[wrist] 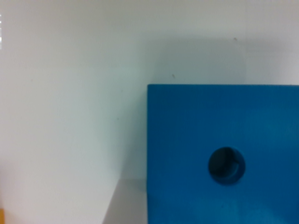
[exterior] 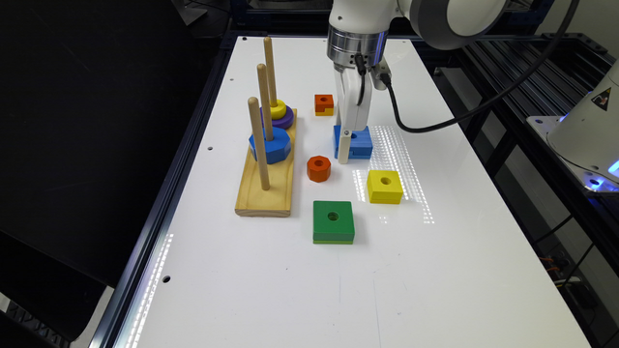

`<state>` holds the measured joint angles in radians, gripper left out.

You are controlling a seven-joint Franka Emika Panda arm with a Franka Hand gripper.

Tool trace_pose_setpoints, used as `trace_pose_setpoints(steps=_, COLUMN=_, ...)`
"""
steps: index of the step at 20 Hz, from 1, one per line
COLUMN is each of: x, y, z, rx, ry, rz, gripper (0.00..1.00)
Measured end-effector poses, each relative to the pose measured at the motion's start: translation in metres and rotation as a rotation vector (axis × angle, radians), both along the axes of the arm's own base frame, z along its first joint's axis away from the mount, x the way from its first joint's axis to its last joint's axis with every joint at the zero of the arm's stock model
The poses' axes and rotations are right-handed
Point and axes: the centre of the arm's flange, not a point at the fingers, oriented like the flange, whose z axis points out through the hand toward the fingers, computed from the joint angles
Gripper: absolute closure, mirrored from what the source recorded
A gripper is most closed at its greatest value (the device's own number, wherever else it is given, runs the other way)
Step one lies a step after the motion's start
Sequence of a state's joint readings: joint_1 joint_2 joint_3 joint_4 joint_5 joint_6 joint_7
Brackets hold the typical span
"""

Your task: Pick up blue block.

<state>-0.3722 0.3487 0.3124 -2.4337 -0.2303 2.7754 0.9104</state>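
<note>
Claw (exterior: 349,145) hangs straight down from the white arm onto the blue block (exterior: 359,141), near the middle of the white worktop (exterior: 290,290) in the exterior view; it is released. At 9 o'clock of the block stands a wooden peg base (exterior: 266,193) carrying a blue octagonal piece (exterior: 271,145) on one peg and a yellow ring (exterior: 278,109) over a purple ring (exterior: 284,119) on another. An orange block (exterior: 323,104) lies at 11 o'clock, an orange octagon (exterior: 318,168) at 8, a yellow block (exterior: 384,186) at 5, a green block (exterior: 332,221) at 6.

Wrist view: the blue block (wrist: 187,140) lies flat on the worktop (wrist: 70,93), its round centre hole (wrist: 226,165) showing dark.
</note>
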Motion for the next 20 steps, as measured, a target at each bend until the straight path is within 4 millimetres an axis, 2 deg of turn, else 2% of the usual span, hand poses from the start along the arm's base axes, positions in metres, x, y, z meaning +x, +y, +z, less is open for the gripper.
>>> trace_pose_setpoints(steps=15, x=0.0000, y=0.0000, z=0.0000, rx=0.000, ry=0.000, rz=0.000, gripper=0.00)
trace_pose_setpoints(steps=16, x=0.0000, y=0.0000, z=0.0000, rx=0.000, ry=0.000, rz=0.000, gripper=1.00)
trace_pose_setpoints(steps=20, x=0.0000, y=0.0000, z=0.0000, rx=0.000, ry=0.000, rz=0.000, gripper=1.00)
